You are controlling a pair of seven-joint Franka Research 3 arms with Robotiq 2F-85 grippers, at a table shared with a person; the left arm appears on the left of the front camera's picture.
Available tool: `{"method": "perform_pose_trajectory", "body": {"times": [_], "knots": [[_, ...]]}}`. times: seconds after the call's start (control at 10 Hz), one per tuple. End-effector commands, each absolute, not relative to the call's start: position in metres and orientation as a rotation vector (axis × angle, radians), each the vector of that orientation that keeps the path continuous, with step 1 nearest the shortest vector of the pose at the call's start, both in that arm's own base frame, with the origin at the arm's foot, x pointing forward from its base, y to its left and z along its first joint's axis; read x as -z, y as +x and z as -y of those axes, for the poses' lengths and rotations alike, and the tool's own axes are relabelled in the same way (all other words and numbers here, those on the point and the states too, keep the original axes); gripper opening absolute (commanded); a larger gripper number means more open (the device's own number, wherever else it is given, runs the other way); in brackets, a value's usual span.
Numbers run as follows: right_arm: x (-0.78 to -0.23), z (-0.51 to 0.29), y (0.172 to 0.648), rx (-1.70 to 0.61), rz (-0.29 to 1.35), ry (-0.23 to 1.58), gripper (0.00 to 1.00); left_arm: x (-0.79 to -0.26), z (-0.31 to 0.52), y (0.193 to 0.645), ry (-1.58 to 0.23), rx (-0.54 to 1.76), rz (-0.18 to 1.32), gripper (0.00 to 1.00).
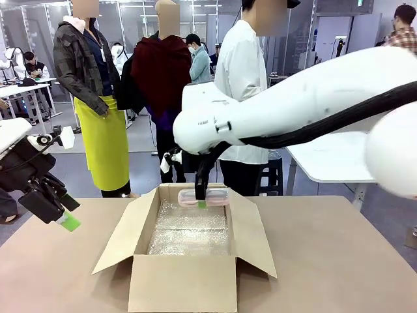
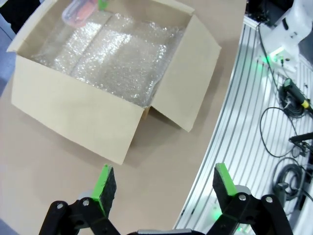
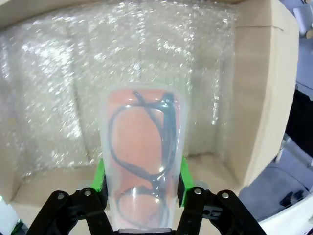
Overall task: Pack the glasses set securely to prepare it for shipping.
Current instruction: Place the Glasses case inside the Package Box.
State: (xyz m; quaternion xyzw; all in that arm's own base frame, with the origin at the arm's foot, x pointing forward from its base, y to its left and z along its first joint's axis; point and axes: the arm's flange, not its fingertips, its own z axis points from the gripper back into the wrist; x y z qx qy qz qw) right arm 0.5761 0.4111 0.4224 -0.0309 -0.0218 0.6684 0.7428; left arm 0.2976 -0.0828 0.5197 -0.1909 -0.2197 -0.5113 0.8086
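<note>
Right end effector (image 1: 201, 203) is clenched on the pink case (image 1: 212, 197), green pads pressed on both of its long sides. The case hangs over the far end of the open cardboard box (image 1: 182, 283), above the bubble wrap (image 1: 189, 235) lining the bottom and apparently not touching it, though the gap is hard to judge.

Front view: the case lies level, long axis running left-right, parallel to the box's far wall. The grip sits near the case's middle.

Right wrist view: the long axis of the case (image 3: 142, 147) runs up the picture, crosswise to the line between the pads of the end effector (image 3: 141, 174). Dark-framed glasses show through the translucent shell, which the front view doesn't resolve. Bubble wrap (image 3: 73, 73) and a box wall (image 3: 264, 88) sit behind.

Left end effector (image 1: 62, 215) is released, jaws wide with nothing between them, above the surface (image 1: 339, 261) and left of the box.

Left wrist view: the wide fingers of that end effector (image 2: 164, 183) over the surface (image 2: 39, 181), the box (image 2: 73, 117) from its near corner, the wrap (image 2: 112, 54), and the case (image 2: 78, 12) at the top edge. Cables (image 2: 293, 112) lie beyond the surface edge.

Small print on the right arm is too small to read. No labels on the box or case.
</note>
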Motion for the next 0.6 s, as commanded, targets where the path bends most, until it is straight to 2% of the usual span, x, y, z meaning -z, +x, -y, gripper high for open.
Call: {"method": "perform_pose_trajectory", "body": {"times": [0.0,0.3,0.5], "knots": [[-0.407,-0.425,0.596,-1.474,0.063,-0.059,0.35,-0.52,0.081,0.299,-0.425,1.111,0.487,1.0],[-0.353,-0.417,0.608,-1.47,0.036,-0.035,0.35,-0.52,0.081,0.299,-0.425,1.111,0.487,1.0],[-0.338,-0.41,0.607,-1.483,0.023,-0.028,0.35,-0.52,0.081,0.299,-0.425,1.111,0.487,1.0]]}}
